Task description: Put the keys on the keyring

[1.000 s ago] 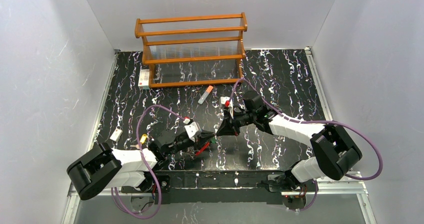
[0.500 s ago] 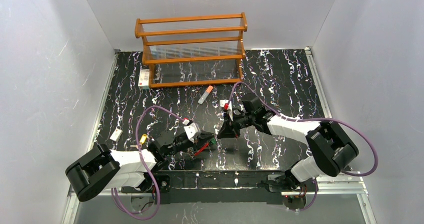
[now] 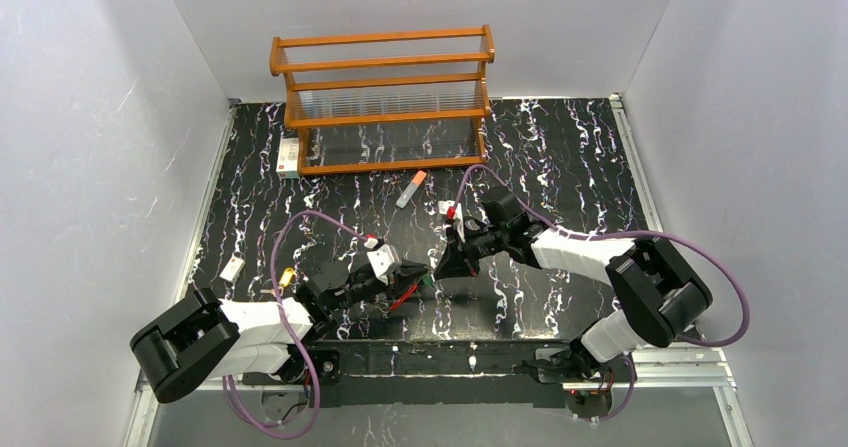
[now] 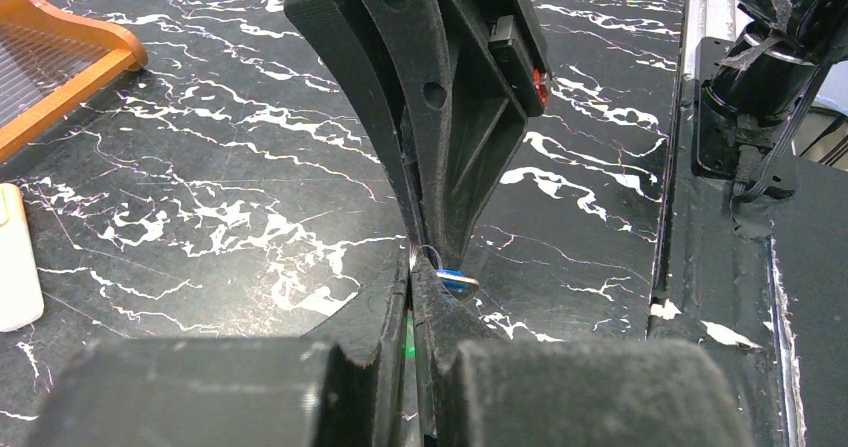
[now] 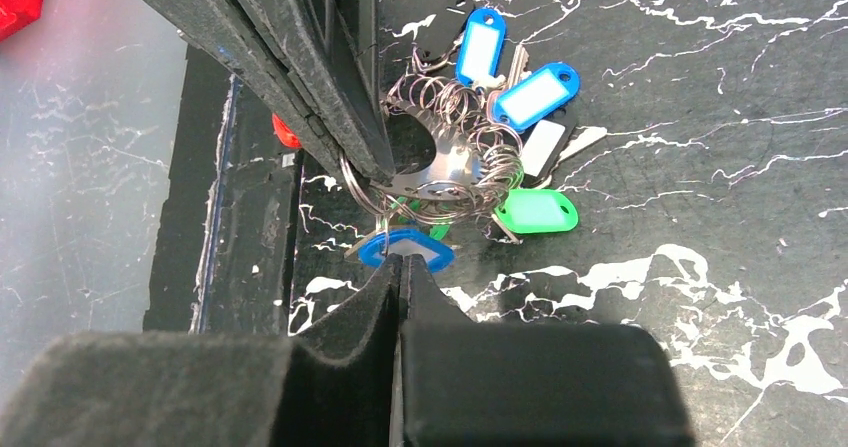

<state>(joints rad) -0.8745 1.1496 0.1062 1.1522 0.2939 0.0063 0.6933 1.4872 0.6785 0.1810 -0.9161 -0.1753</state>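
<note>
Both tools meet low over the near middle of the desk [image 3: 560, 157], tip to tip, just above the black marbled top. Your left tool [image 4: 411, 285] is clenched. In the right wrist view a thin silver wire of the keyring [image 3: 403, 298] comes out from its closed tip, and the ring's red section shows just beside that tool. Your right tool [image 5: 400, 272] is clenched too, pinching the head of a blue key [image 5: 405, 249] at its very tip, right beside the wire loop. The rest of the keys [image 5: 533, 95] hang bunched from your left tool just beyond — two more blue heads, a green key [image 5: 538, 210] and a dark one with a white label — tangled with a cluster of small steel split rings [image 5: 455, 132]. You cannot tell from these views whether the pinched key is threaded on the loop. Well apart, at the far side of the desk, stands a wooden rack [image 3: 385, 97]. A grey stick with an orange cap [image 3: 410, 189] lies in front of it, and a small white-and-red box [image 3: 288, 154] sits at its left end. A white tag [image 3: 232, 269] lies near the desk's left edge.
</note>
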